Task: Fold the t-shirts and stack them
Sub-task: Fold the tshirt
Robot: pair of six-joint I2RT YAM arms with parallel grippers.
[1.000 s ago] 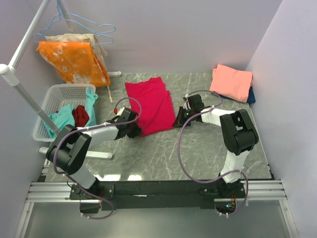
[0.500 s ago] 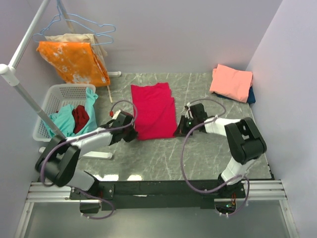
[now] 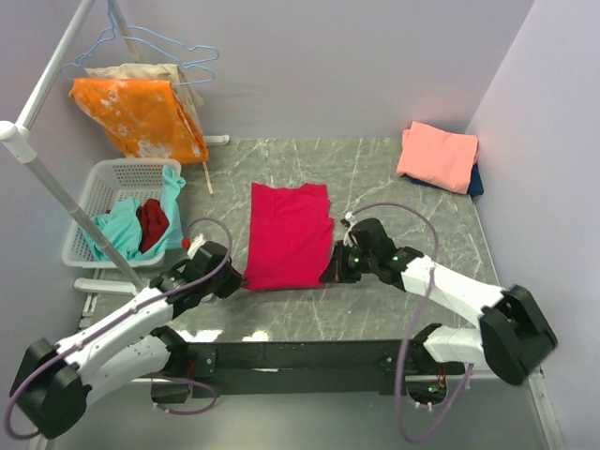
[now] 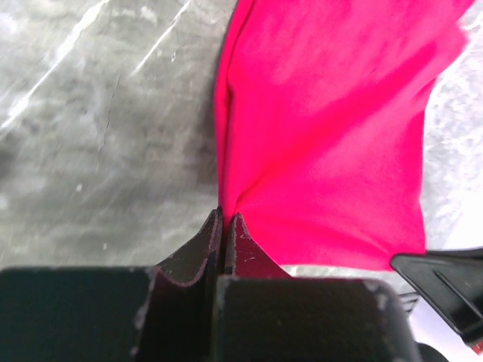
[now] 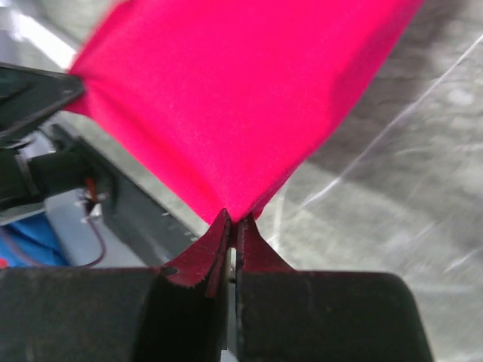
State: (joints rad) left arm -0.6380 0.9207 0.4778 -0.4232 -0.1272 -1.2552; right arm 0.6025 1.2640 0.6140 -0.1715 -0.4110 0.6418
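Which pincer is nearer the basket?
Left. The left pincer grips the red shirt at its corner toward the basket; the right pincer grips the opposite corner, farther away.

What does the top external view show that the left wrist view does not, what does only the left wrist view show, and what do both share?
Only the top external view shows the folded salmon-pink t-shirt lying over a dark blue one, the basket and the orange cloth. Only the left wrist view shows the left gripper close up, jaws shut on a corner of the red t-shirt. Both show that red t-shirt on the marble table.
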